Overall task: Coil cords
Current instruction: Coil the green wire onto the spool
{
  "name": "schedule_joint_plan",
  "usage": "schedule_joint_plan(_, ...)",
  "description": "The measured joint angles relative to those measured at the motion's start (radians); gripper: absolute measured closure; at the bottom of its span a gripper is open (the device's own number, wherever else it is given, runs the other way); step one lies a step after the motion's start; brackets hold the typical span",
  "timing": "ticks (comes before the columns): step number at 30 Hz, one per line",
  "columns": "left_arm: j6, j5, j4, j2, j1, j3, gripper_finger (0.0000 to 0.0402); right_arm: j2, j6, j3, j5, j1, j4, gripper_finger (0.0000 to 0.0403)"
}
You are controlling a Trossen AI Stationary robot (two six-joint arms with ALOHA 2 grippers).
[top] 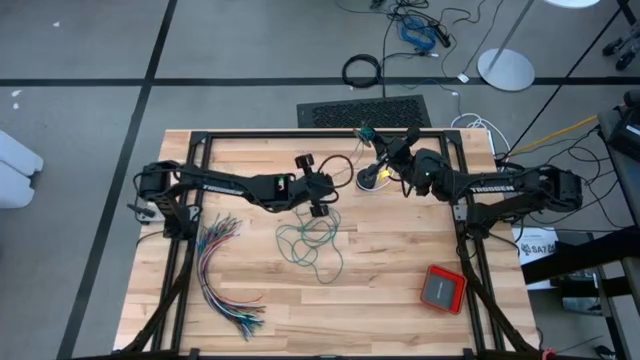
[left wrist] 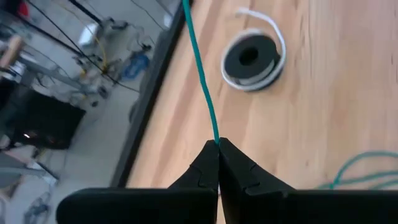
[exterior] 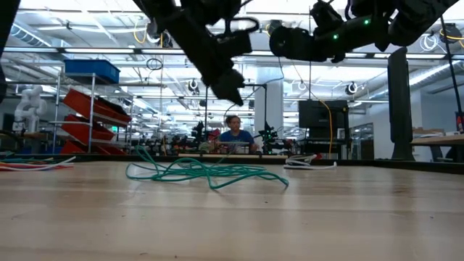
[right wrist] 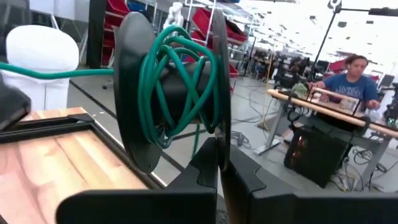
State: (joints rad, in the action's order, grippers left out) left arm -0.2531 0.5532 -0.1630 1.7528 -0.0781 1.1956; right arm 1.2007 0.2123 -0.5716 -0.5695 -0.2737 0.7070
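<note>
Coloured wires (top: 222, 272): a fanned bundle lying on the left part of the bench (top: 400, 320), near its left edge.
Left gripper (left wrist: 217, 144): raised above the middle of the bench, fingers pressed together on the green cord (left wrist: 200, 74); the cord runs taut from the fingertips up and away toward the far edge.
Green cord, loose part (top: 312, 240): a tangled heap of loops lying flat on the bench just in front of the left gripper; in the low view it shows as a low sprawl (exterior: 206, 172) across the middle of the wood.
White cord (left wrist: 252, 59): wound on a flat black reel lying on the bench near the far edge, with a white end curling round its rim; in the high view it sits (top: 374, 178) between the two grippers.
Right gripper (right wrist: 219, 149): lifted near the far edge, fingers closed on the rim of a black spool (right wrist: 140, 93) held upright; several turns of green cord are wrapped round the spool's core.
Red box (top: 442, 289): lying on the right front part of the bench, well apart from both arms.
Person (right wrist: 348, 78): in a blue shirt, seated at a desk in the room behind.
</note>
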Motion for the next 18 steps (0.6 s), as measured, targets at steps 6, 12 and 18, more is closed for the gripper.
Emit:
schedule_joint_plan(6,-0.058,0.018,0.001,0.004,0.013,0.075,0.0401,0.03,-0.019,0.0,0.025,0.0,-0.011,0.0403)
schedule_joint_plan(12,-0.128,0.062,-0.007,0.004,0.05,0.116,0.0401,0.058,-0.021,0.0,0.023,-0.001,-0.041,0.0403)
schedule_joint_plan(18,-0.202,0.096,-0.001,0.004,0.092,0.154,0.0401,0.078,-0.026,0.0,0.027,-0.015,-0.048,0.0403)
